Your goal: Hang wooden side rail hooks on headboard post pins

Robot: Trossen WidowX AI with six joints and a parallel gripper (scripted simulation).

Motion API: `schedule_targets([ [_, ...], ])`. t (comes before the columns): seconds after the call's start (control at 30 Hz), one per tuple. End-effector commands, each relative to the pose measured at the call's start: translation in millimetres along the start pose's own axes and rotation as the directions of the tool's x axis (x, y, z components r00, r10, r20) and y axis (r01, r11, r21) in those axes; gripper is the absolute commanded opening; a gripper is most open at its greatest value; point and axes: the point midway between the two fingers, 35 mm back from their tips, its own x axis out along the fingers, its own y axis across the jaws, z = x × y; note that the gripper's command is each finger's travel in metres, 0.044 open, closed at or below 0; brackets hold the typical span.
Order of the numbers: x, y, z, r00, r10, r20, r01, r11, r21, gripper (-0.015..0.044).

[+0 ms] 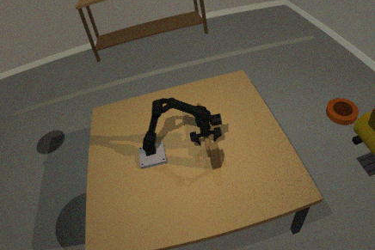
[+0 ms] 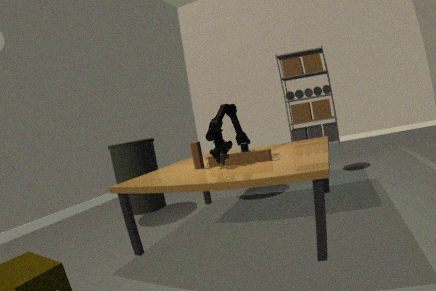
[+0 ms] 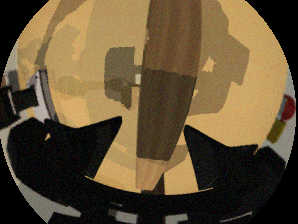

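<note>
I have the arm's base plate (image 1: 160, 161) sitting on the worktop (image 1: 267, 170), left of centre in my top view. The side rail (image 2: 250, 156) lies flat on the worktop, to the right of the base. The headboard post (image 2: 197, 155) stands upright beyond the rail's end. My tool (image 1: 209, 133) hangs over the rail, one finger on each side. A shelf rack (image 2: 280, 70) stands against the far wall, and a drum (image 2: 134, 165) on the floor beside the worktop.
</note>
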Motion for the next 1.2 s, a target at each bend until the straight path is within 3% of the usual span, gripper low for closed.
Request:
schedule_targets([
  [0.0,1.4,-0.3,0.9,1.000,-0.003,0.005,0.003,1.000,-0.003,0.0361],
  [0.3,1.4,-0.3,0.9,1.000,-0.003,0.005,0.003,1.000,-0.003,0.0125],
  [0.5,1.4,-0.3,0.9,1.000,-0.003,0.005,0.003,1.000,-0.003,0.0085],
  [0.6,1.4,-0.3,0.9,1.000,-0.003,0.005,0.003,1.000,-0.003,0.0006],
  [1.17,1.4,0.5,1.2,1.000,-0.003,0.005,0.003,0.996,-0.085,0.0000],
])
